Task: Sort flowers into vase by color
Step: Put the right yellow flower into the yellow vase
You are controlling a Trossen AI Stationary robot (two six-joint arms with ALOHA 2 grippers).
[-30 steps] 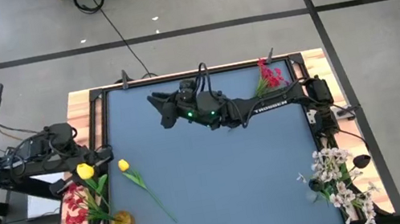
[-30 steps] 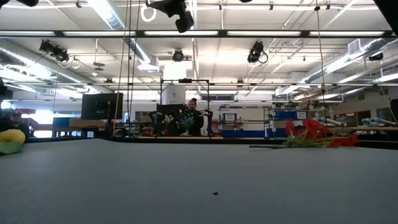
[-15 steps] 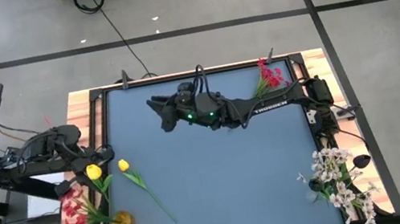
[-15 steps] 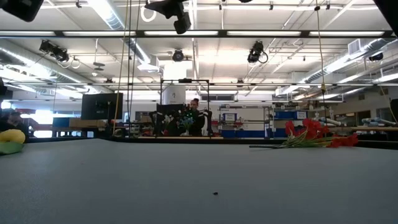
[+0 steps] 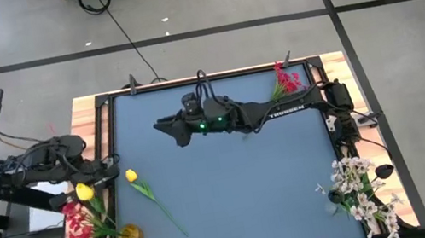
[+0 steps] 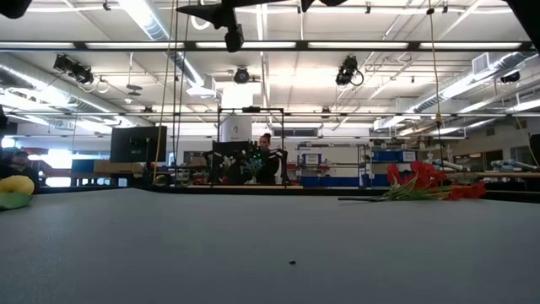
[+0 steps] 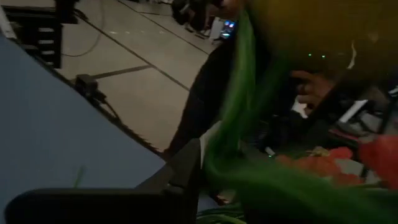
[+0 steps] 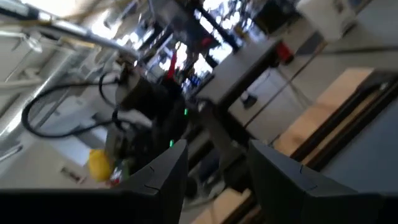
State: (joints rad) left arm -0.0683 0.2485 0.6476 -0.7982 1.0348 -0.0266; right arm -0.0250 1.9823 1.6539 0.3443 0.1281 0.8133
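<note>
My left gripper is at the table's left edge, opening on a yellow tulip whose bud sits just left of the fingers, above the red flowers standing in an amber vase. In the left wrist view the bud fills the top. A second yellow tulip lies flat on the mat, its stalk running toward the near edge. My right gripper hovers open over the far middle of the table, touching nothing. A red stem lies at the far right corner. White sprays stand at the near right. My left gripper is letting go of the yellow tulip, its two fingers opening around the green stalk just below the bud. The tulip is lifted off the mat, its stalk slanting down toward the amber vase. Whether the lower end is inside the vase, I cannot tell.
A black frame and wooden border ring the blue mat. In the low view the lying tulip is at the left and the red stem at the right. The middle and near middle of the mat have free room.
My left gripper has carried the yellow tulip toward the table's left edge and slightly nearer, so the bud now hangs over the red flowers. My right gripper has drifted toward the table's left and a little toward the near edge, staying high.
</note>
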